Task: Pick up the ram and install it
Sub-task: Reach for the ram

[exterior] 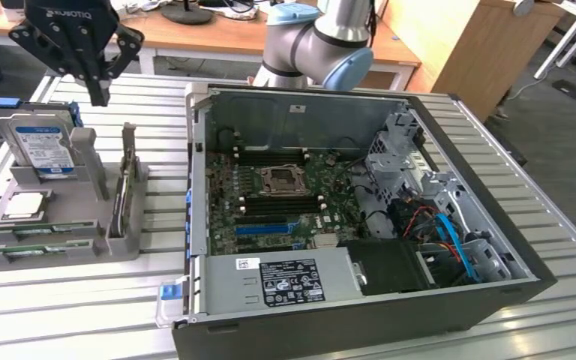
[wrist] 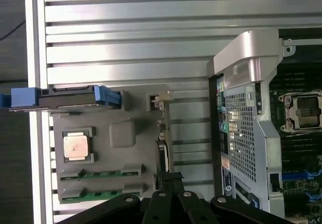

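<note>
My black tool (exterior: 99,98) hangs over the grey plastic holder (exterior: 123,244), pinched shut, gripping nothing. The thin green ram stick (wrist: 100,173) sits edge-up in a holder slot, I guess so it's easy to pinch.

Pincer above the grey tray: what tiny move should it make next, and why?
Probably open its fingers. The pincer hangs shut and empty above the tray, and the ram stands on edge in its slot there; shut fingers could not straddle it.
</note>
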